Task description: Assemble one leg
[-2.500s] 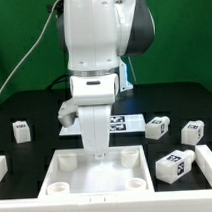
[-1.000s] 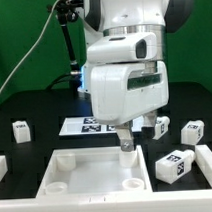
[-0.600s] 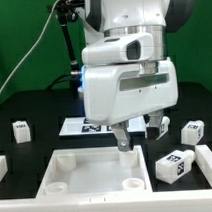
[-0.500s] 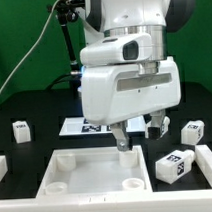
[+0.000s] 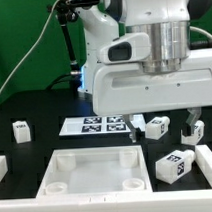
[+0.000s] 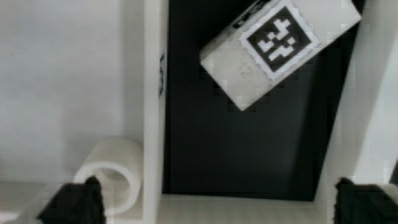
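My arm (image 5: 157, 52) had swung toward the exterior view's right, uncovering the marker board (image 5: 95, 122). My end effector (image 6: 217, 203) hung with its fingers spread wide and empty, probably to line up on the leg (image 6: 270, 50). The leg lay tilted on the dark surface (image 6: 249, 140), close beside the tray (image 5: 57, 168) but not touching it. The tray's wall and the other legs (image 5: 192, 130) crowded the approach.

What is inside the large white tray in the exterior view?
Only its own white floor with moulded corners shows inside the tray; the nearest leg stands outside it. The near wall hides the floor strip right behind it.
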Robot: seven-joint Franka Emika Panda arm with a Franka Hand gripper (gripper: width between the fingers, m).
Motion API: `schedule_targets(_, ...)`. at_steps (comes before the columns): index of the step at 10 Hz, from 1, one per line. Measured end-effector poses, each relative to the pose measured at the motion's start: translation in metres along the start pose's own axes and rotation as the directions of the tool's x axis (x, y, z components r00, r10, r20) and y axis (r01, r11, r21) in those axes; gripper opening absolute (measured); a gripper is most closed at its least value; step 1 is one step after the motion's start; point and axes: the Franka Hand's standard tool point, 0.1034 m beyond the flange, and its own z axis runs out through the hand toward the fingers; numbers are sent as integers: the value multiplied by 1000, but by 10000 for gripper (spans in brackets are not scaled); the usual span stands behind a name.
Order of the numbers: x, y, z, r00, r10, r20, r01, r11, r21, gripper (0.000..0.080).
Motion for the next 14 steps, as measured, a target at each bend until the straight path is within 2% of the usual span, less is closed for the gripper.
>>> schedule_targets(2,0,-3,0,997,77,2,-77,997,6,649)
schedule_targets(3,-1,-4,0,980,197,9,-197,980,23,649)
schedule_targets(5,-4,14,3,817,572,67,-576,815,67,649)
schedule_targets(6,-6,21,7,665,739,112,-747,661,72,649)
schedule_targets(10,-7,21,7,676,726,127,-736,673,69,649)
schedule_targets(11,-14,22,9,689,703,176,-721,691,59,649)
schedule_targets(12,-19,24,11,662,694,284,-733,678,50,649)
schedule_targets(13,-12,23,7,668,662,341,-714,699,43,649)
schedule_targets(14,-6,20,5,665,639,386,-709,703,59,649)
